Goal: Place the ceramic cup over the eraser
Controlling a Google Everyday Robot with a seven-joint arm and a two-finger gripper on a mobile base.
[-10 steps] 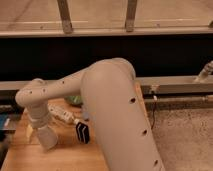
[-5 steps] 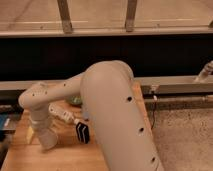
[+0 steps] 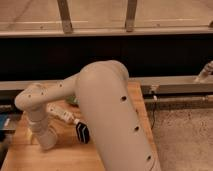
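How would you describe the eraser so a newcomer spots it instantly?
Find the wooden table under the big off-white robot arm. The hand is down at the table's left side; the eraser lies just right of it, beside the arm's bulky link. It is the only small black block there, with a white stripe down its middle.

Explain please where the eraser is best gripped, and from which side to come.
Probably across its shorter width, from above: the eraser is a small block standing free on the table, its top uncovered. The robot's arm crowds its right and the end effector sits low at its left, so a sideways approach looks cramped.
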